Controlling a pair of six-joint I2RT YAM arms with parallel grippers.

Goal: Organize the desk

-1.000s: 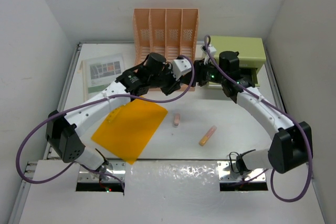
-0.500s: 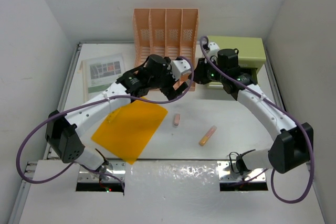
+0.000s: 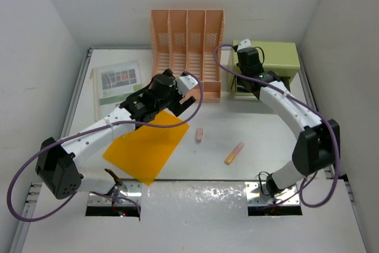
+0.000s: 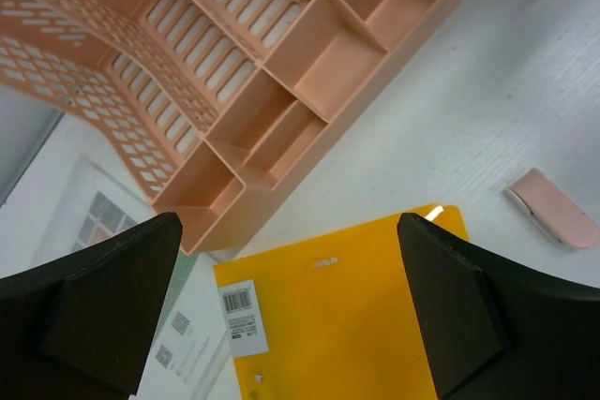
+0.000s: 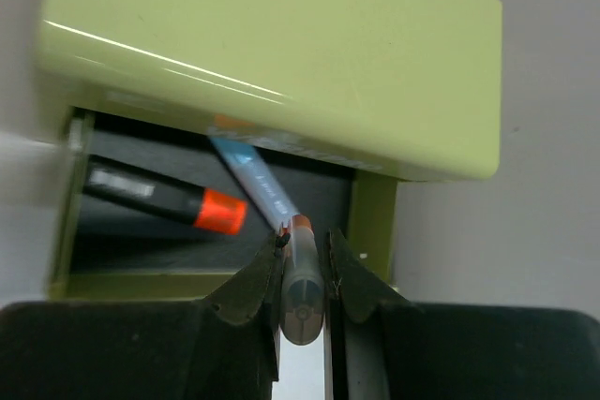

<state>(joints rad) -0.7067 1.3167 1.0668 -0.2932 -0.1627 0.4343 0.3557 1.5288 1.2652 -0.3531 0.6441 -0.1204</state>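
The desk (image 3: 260, 128) is a white tabletop. My right gripper (image 5: 302, 264) is shut on a thin grey pen (image 5: 302, 278) with an orange-brown tip. It holds the pen at the open drawer of the green drawer box (image 5: 281, 63). In the top view this gripper (image 3: 241, 78) sits against the box (image 3: 269, 57). A black marker with an orange cap (image 5: 159, 199) and a blue pen (image 5: 253, 175) lie in the drawer. My left gripper (image 4: 291, 325) is open and empty above a yellow folder (image 4: 337, 325). From above, the gripper (image 3: 186, 100) hangs over the folder (image 3: 148, 146), in front of the rack.
A peach file rack (image 3: 188, 51) stands at the back centre. A printed sheet (image 3: 117, 81) lies to its left. A pink eraser (image 3: 199, 135) and an orange-pink marker (image 3: 234, 153) lie loose mid-desk. White walls enclose the sides.
The two grippers were together in front of the rack. My left gripper opened and drew back to the left. My right gripper closed on the pen and carried it to the drawer.
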